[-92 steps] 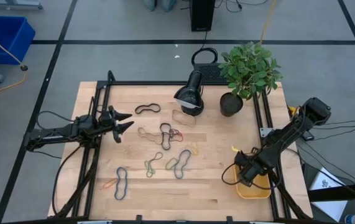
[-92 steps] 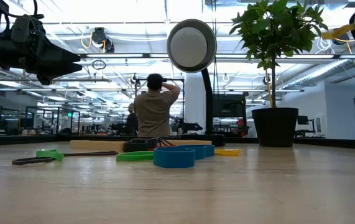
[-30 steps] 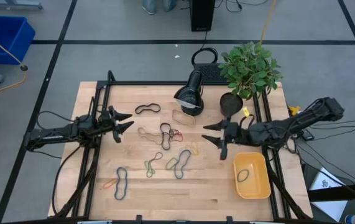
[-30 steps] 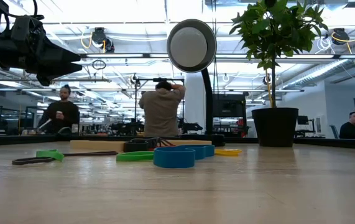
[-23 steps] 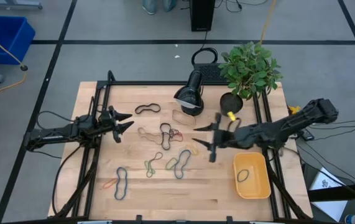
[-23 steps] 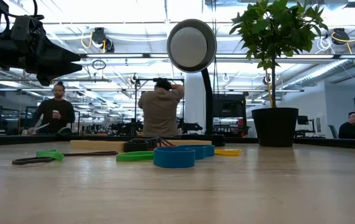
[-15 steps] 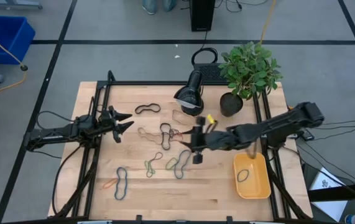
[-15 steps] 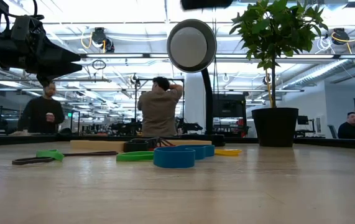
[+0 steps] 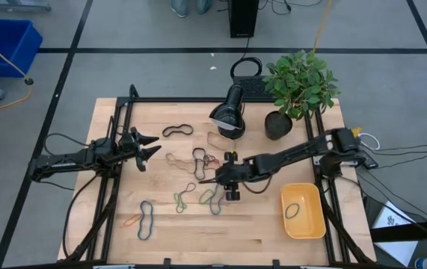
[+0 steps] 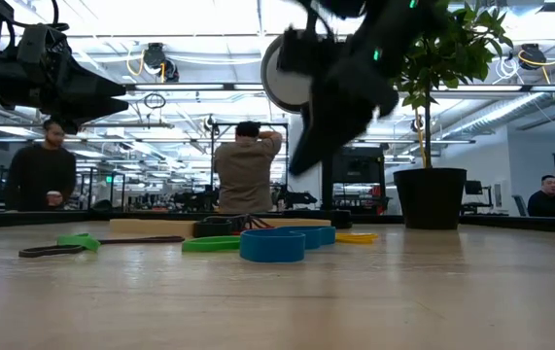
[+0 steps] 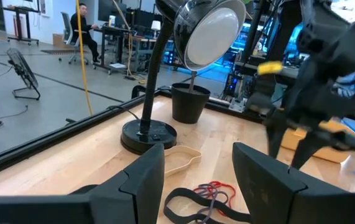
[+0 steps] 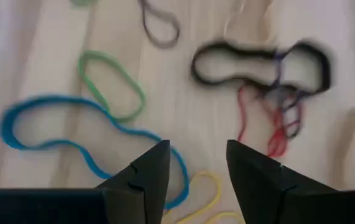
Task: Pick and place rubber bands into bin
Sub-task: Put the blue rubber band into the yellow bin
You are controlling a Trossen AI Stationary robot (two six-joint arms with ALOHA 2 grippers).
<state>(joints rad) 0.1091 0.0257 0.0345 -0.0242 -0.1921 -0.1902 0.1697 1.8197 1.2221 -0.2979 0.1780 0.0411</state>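
At the left of the pale wooden worktop (image 9: 258,232), the left gripper (image 9: 149,146) is held idle, fingers apart and empty. Toward the middle, thin flexible rubber bands (image 9: 200,161) in black, blue, green, tan and red lie scattered; the right gripper (image 9: 226,183) hangs over them, fingers apart, nothing held. A fresh pick appears to be in hand: one loop must be singled out, then pinched. At the right, the shallow yellow-orange plastic bin (image 9: 318,224) holds one dark band.

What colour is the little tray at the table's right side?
Yellow-orange. The tray shows best in the high view, with one dark rubber band inside.
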